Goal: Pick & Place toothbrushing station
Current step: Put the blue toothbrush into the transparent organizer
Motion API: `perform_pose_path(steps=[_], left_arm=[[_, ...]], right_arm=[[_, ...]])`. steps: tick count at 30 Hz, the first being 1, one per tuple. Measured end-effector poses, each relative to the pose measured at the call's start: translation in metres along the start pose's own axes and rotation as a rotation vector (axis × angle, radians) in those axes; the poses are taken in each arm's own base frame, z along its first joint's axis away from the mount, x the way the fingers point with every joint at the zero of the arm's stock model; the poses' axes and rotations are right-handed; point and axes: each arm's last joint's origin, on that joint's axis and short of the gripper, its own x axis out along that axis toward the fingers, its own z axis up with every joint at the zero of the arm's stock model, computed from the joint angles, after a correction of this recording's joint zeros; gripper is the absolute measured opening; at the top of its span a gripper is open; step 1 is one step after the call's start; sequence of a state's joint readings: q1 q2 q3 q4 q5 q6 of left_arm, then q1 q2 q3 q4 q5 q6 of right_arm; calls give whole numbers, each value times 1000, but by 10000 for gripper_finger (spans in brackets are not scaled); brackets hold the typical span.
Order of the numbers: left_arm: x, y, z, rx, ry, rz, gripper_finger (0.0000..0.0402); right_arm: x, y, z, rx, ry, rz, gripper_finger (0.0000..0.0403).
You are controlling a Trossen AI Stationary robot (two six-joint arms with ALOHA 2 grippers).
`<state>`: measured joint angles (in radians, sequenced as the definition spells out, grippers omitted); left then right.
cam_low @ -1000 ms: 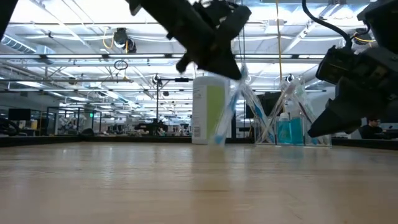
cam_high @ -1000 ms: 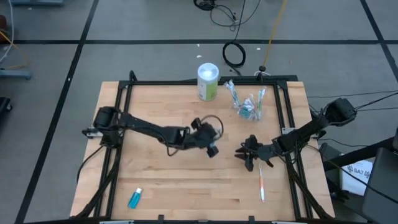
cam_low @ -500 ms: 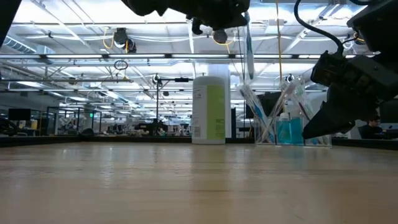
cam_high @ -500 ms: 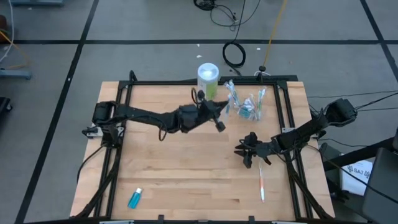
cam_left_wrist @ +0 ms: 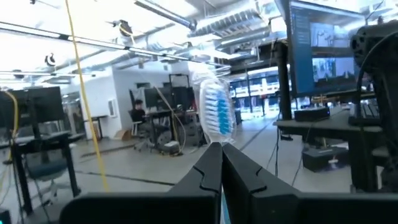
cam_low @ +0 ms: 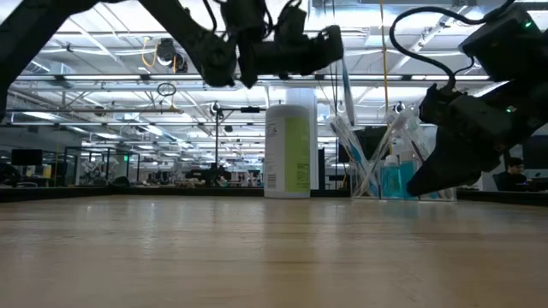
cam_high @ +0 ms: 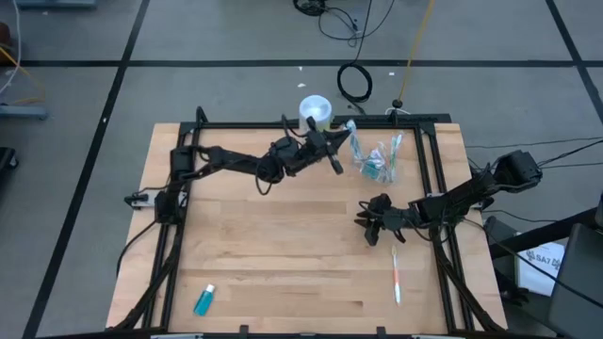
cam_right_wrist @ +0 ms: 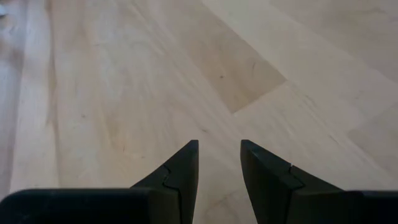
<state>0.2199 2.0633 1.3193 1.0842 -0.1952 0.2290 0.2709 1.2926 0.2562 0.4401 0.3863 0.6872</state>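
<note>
A blue-bristled toothbrush [cam_left_wrist: 214, 115] is pinched between the pressed-together fingers of the left end effector [cam_high: 336, 162], which is held above the tabletop [cam_high: 273, 254] just beside the clear cup [cam_high: 377, 160] of toothbrushes and the green-labelled bottle [cam_low: 288, 151]. The right end effector [cam_right_wrist: 219, 163] is kept spread and empty low over the wood, near an orange toothbrush [cam_high: 396, 278]. A teal tube [cam_high: 204, 299] is seen at the near left edge.

Bright, even overhead light; ceiling glare and soft background blur.
</note>
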Motion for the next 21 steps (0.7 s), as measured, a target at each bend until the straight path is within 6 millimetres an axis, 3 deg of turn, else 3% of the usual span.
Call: perform_pose_path(steps=[8,15,21], left_arm=[[13,21,-30,14,3,-39,3],[32,18,-49,53,11,-88,4],[32,22,-70,86,125,-79,4]], right_arm=[[3,-8,4,26,9,-24,114],[6,-14,8,55,47,-9,114],[6,-18,8,60,57,-30,114]])
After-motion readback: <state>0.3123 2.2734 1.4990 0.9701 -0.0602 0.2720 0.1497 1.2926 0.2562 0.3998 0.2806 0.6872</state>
